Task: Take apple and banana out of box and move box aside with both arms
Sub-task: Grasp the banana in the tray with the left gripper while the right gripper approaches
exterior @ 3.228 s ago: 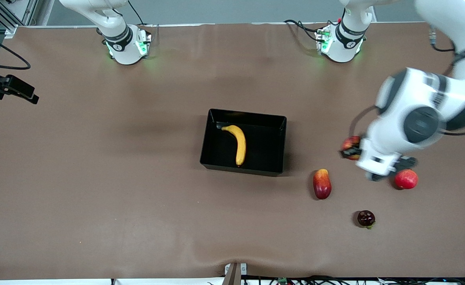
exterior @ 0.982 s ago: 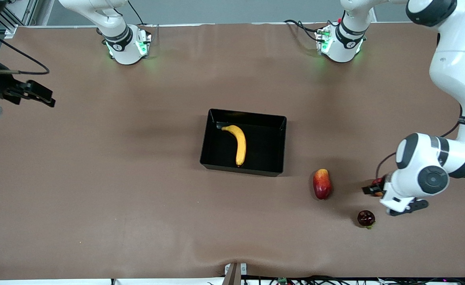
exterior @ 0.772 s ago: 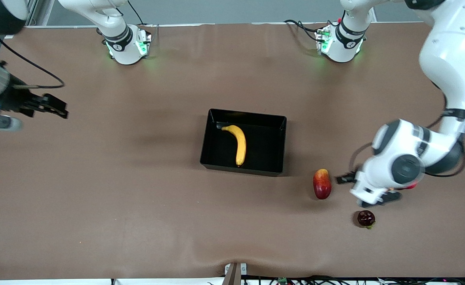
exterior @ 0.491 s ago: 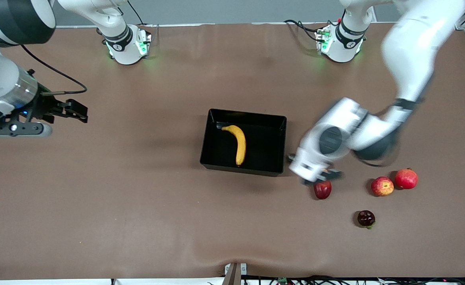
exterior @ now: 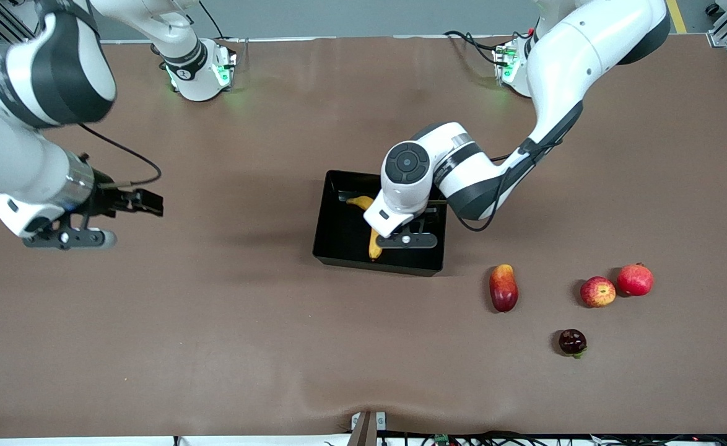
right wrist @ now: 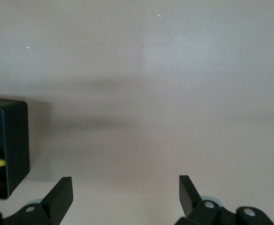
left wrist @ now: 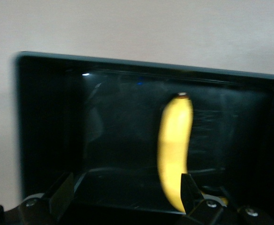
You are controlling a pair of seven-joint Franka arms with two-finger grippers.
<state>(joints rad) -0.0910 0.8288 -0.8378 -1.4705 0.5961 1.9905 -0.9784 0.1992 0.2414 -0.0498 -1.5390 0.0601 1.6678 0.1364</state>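
Note:
The black box lies mid-table with the yellow banana in it. My left gripper hangs open and empty over the box, and the arm hides part of the banana. In the left wrist view the banana lies in the box beyond the open gripper. The apple, red streaked with yellow, rests on the table toward the left arm's end. My right gripper is open and empty over bare table toward the right arm's end. The right wrist view shows this gripper and a corner of the box.
A round red fruit sits beside the apple. A long red and yellow fruit lies between the apple and the box. A dark round fruit lies nearer the front camera. The table is brown.
My left arm set the apple down beside the round red fruit, then swung to over the box. My right arm moved in toward the box.

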